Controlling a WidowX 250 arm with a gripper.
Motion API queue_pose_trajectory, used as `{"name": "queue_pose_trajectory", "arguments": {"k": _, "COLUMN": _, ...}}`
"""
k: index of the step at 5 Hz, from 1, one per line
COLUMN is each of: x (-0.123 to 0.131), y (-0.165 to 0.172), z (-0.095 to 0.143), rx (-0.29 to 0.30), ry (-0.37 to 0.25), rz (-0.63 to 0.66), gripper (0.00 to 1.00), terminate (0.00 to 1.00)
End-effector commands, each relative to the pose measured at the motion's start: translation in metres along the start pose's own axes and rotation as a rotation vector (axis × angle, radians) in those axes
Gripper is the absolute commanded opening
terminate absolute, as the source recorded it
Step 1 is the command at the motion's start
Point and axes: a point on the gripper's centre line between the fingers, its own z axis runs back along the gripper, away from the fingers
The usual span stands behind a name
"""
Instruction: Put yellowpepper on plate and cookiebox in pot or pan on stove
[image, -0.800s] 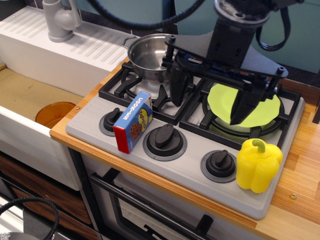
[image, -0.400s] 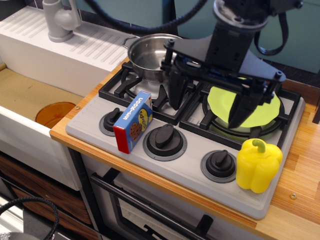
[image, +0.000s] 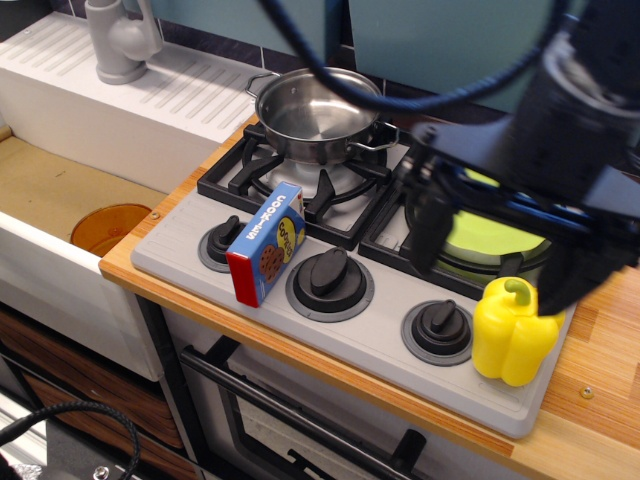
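Observation:
The yellowpepper stands upright on the front right corner of the grey stove. My gripper hangs open and blurred just above and behind it, fingers spread wide, one fingertip left of the pepper and the other close over its right shoulder. The lime-green plate lies on the right burner, mostly hidden by the gripper. The blue cookiebox stands on end between the two left knobs. The steel pot sits empty on the back left burner.
Left of the stove is a sunken sink with an orange disc in it, and a grey faucet stands on the white drainboard behind. A wooden counter borders the stove on the right. Three black knobs line the stove's front.
My gripper has swung right and toward the front, from over the stove's middle and the plate to just above the yellowpepper. The pepper, box and pot have stayed put.

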Motion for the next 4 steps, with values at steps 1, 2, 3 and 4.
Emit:
{"name": "queue_pose_trajectory", "arguments": {"k": 1, "x": 0.012, "y": -0.014, "z": 0.003, "rx": -0.128, "ry": -0.053, "rz": -0.117, "gripper": 1.0, "terminate": 0.0}}
{"name": "queue_pose_trajectory", "arguments": {"k": 2, "x": 0.017, "y": -0.017, "z": -0.005, "rx": -0.165, "ry": -0.072, "rz": -0.14, "gripper": 1.0, "terminate": 0.0}}
{"name": "queue_pose_trajectory", "arguments": {"k": 3, "x": 0.02, "y": -0.017, "z": -0.007, "rx": -0.161, "ry": -0.079, "rz": -0.134, "gripper": 1.0, "terminate": 0.0}}
{"name": "queue_pose_trajectory", "arguments": {"k": 4, "x": 0.022, "y": -0.02, "z": -0.013, "rx": -0.142, "ry": -0.108, "rz": -0.112, "gripper": 1.0, "terminate": 0.0}}
